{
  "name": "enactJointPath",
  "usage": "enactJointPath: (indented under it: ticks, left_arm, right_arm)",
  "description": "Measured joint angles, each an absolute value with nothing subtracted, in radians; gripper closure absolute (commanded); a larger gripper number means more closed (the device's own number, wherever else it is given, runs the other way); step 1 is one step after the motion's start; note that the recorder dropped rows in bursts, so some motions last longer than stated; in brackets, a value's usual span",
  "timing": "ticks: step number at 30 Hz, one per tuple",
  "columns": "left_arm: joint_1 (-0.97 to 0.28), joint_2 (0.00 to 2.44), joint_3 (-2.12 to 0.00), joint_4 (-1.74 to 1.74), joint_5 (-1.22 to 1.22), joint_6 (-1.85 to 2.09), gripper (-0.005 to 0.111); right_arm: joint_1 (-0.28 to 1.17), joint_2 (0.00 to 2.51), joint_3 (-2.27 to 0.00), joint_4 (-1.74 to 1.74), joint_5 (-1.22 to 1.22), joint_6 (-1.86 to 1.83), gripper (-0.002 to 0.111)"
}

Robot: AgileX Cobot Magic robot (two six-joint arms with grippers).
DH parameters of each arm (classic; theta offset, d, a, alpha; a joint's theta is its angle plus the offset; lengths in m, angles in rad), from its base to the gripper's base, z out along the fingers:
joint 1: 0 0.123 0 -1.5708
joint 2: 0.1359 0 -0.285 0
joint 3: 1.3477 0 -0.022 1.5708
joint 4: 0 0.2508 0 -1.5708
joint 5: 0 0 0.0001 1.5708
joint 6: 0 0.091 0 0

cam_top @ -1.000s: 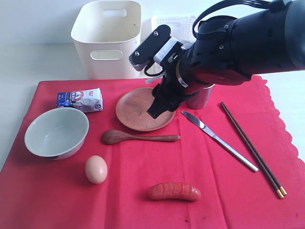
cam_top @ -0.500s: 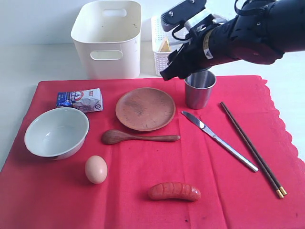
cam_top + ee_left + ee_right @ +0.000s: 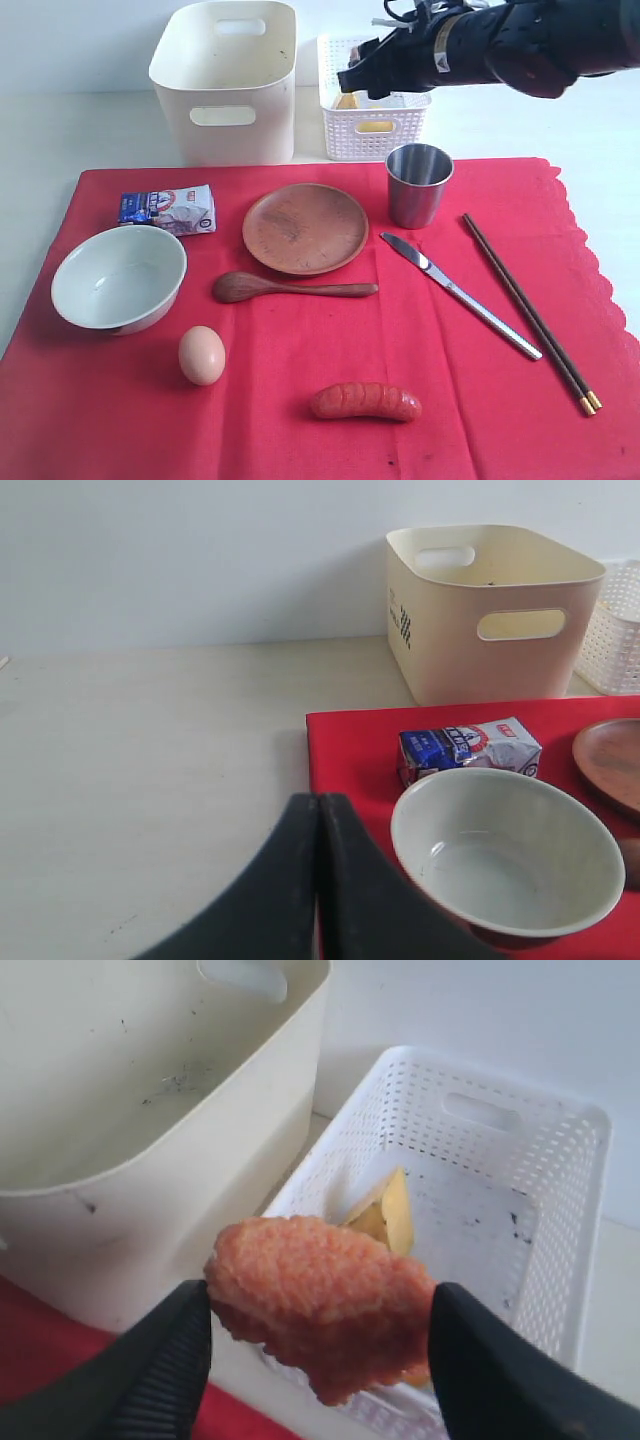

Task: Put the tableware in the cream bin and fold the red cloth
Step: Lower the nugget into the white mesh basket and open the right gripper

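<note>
The red cloth (image 3: 480, 400) covers the table front. On it lie the pale bowl (image 3: 118, 278), wooden plate (image 3: 305, 228), wooden spoon (image 3: 290, 288), steel cup (image 3: 418, 185), knife (image 3: 460, 295) and chopsticks (image 3: 528, 312). The cream bin (image 3: 225, 85) stands behind the cloth with nothing in it. My right gripper (image 3: 360, 80) hangs over the white basket, shut on an orange breaded food piece (image 3: 300, 1280) that fills the gap between its jaws (image 3: 320, 1305). My left gripper (image 3: 318, 802) is shut with nothing in it, held well above the table off the cloth's left edge, with the bowl ahead of it.
A white lattice basket (image 3: 375, 110) holding yellow pieces stands right of the bin. An egg (image 3: 202, 354), a sausage (image 3: 365, 402) and a blue-white packet (image 3: 168, 210) also lie on the cloth. Bare pale table (image 3: 150, 760) stretches left of the cloth.
My right arm has lifted from over the wooden plate and swung back and to the right, ending above the white basket. Nothing on the cloth has shifted.
</note>
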State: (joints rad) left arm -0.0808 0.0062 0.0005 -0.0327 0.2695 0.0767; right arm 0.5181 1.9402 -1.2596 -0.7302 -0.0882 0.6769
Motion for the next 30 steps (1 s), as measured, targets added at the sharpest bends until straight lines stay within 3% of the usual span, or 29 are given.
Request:
enactJointPath:
  ticks: [14, 30]
  left_arm:
    - [-0.081, 0.006, 0.001, -0.033, 0.269, 0.077, 0.106]
    - [-0.081, 0.006, 0.001, -0.033, 0.269, 0.077, 0.106]
  right_arm:
    - [0.518, 2.246, -1.614, -0.73, 0.061, 0.677, 0.106]
    - [0.518, 2.272, -1.65, -0.734, 0.079, 0.677, 0.041]
